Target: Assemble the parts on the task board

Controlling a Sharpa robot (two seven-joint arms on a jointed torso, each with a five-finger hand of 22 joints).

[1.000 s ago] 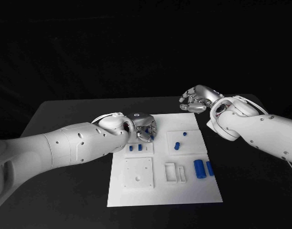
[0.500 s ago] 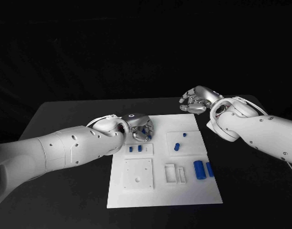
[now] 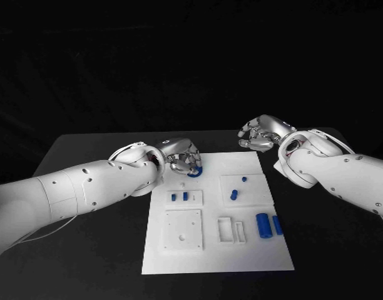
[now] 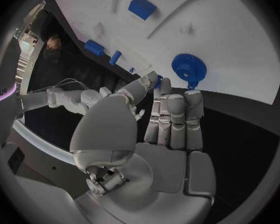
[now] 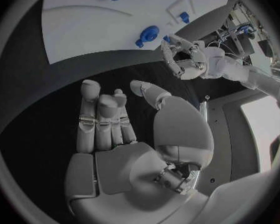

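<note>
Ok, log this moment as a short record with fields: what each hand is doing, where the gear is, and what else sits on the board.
left hand: left hand mostly closed, fingers curled, over the far left corner of the white task board
right hand: right hand open, beyond the board's far right corner, holding nothing
gear: round blue toothed gear lies on the board just past the left fingertips; contact unclear
other parts: blue cylinder near the right edge
</note>
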